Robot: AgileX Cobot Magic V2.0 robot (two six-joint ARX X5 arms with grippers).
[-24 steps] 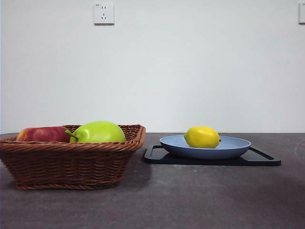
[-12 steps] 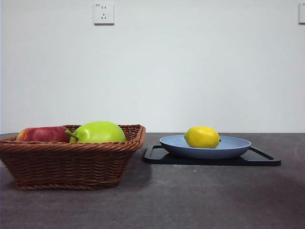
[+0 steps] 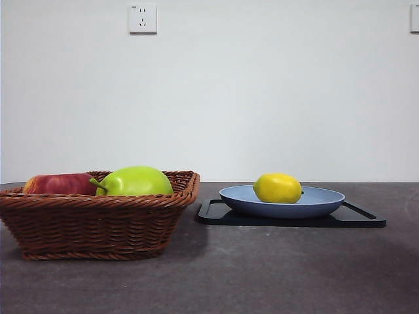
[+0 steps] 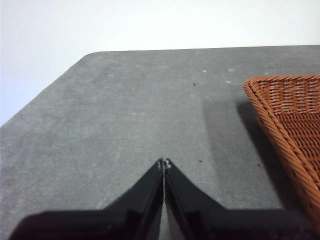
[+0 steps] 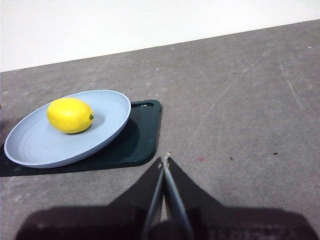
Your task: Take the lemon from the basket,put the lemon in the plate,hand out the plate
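Note:
The lemon (image 3: 277,188) lies in the light-blue plate (image 3: 324,199), which rests on a black tray; both also show in the right wrist view, lemon (image 5: 70,115) and plate (image 5: 35,145). The wicker basket (image 3: 98,226) stands at the left, and a corner of it (image 4: 292,115) shows in the left wrist view. My left gripper (image 4: 164,162) is shut and empty above bare table beside the basket. My right gripper (image 5: 164,159) is shut and empty, off the plate's side. Neither gripper shows in the front view.
A green stemmed fruit (image 3: 135,181) and a red fruit (image 3: 59,184) lie in the basket. The black tray (image 3: 357,219) under the plate has handles at its ends. A wall stands behind the table.

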